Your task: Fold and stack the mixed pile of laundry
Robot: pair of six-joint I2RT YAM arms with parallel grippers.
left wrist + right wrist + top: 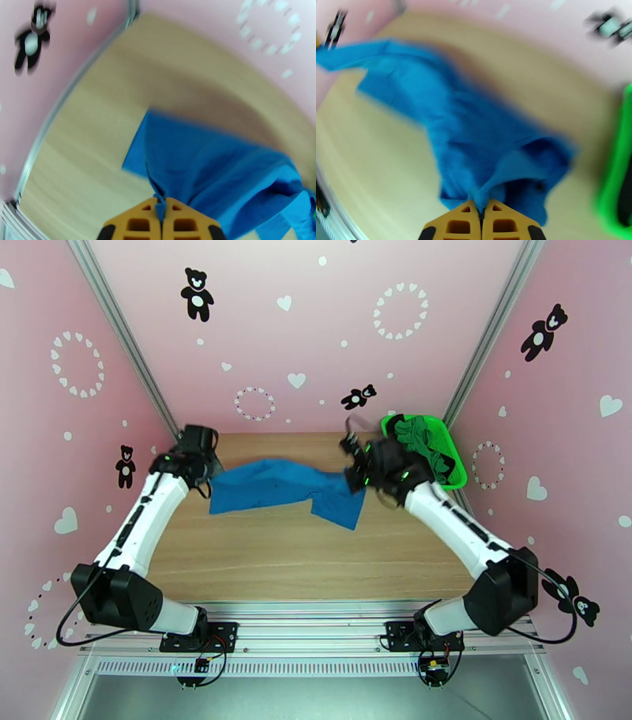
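A medium-blue T-shirt [284, 489] hangs stretched between my two grippers above the wooden table [300, 556]. My left gripper [207, 471] is shut on its left end; the left wrist view has the blue T-shirt [221, 173] pinched between the orange fingers [136, 223]. At the shirt's right end my right gripper [351, 469] is also shut on it, with the blue T-shirt [474, 138] bunching into the orange fingers [505, 225]. A dark green garment [415, 437] lies in the green mesh basket [452, 477] at the back right. The black garment is hidden.
The basket stands just behind my right wrist, and its green rim [616, 173] runs along the right side of the right wrist view. Pink walls close in the table on the left, back and right. Bare wood lies between the shirt and the arm bases.
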